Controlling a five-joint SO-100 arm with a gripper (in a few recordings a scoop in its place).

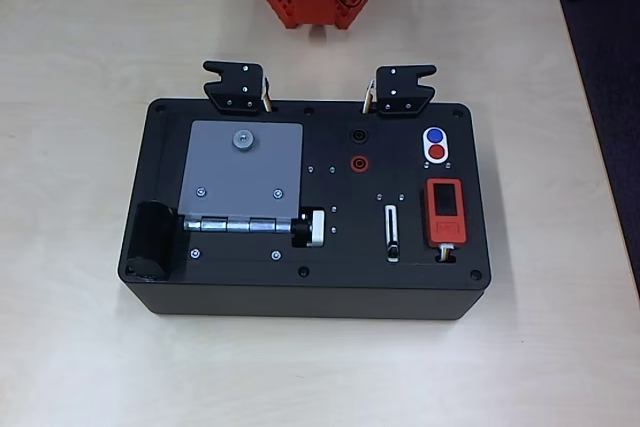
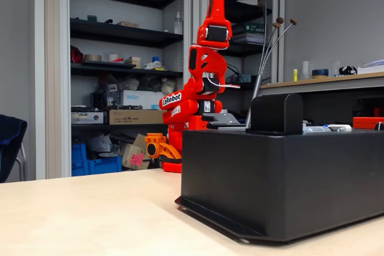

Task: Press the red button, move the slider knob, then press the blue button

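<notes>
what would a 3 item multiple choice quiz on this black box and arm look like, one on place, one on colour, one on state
1. In the overhead view, the red button lies
A. just below the blue button
B. left of the grey hinged plate
C. on the bare table

2. The device with the black screen is
A. green
B. orange-red
C. white

3. The arm is
A. pressing a button
B. lying flat
C. folded upright, away from the box

Answers: 1 A, they share one white oval. 2 B, its casing shows. 3 C, the fixed view shows it standing behind the box.
</notes>
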